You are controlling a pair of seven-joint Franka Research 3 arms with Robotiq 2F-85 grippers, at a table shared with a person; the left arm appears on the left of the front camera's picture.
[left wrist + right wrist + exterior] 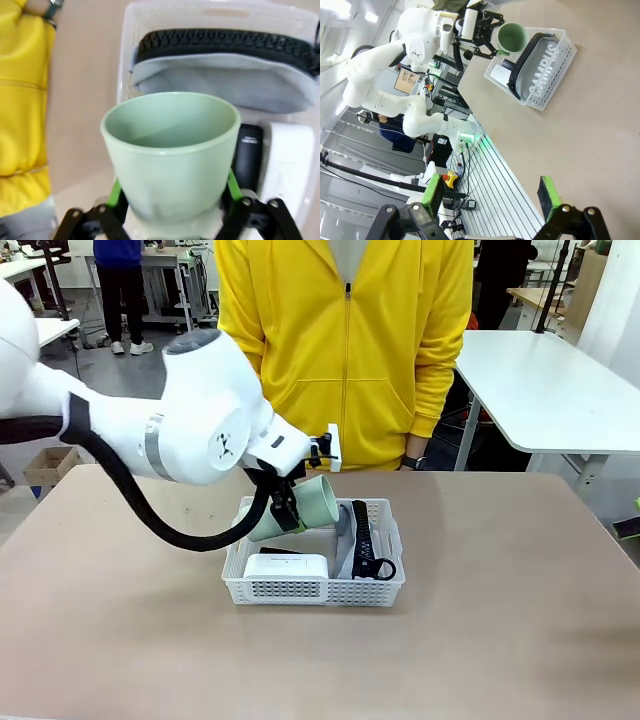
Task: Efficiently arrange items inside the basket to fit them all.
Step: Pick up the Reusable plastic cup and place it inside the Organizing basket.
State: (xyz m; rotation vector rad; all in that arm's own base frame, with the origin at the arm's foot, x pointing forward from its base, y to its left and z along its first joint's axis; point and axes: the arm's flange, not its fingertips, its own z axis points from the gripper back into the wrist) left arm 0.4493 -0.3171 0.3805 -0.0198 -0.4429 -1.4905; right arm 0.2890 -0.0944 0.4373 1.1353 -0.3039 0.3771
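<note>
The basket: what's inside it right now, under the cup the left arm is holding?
Inside the basket: the grey pouch on edge along one side, the white box, and a black stapler beside the box. The held cup and left gripper hide the floor beneath.

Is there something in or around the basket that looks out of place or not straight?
The pale green cup is tilted on its side, clamped in the left gripper above the basket, not yet set inside. The grey zip pouch stands on edge against the basket's side wall instead of lying flat. Nothing looks spilled or damaged.
</note>
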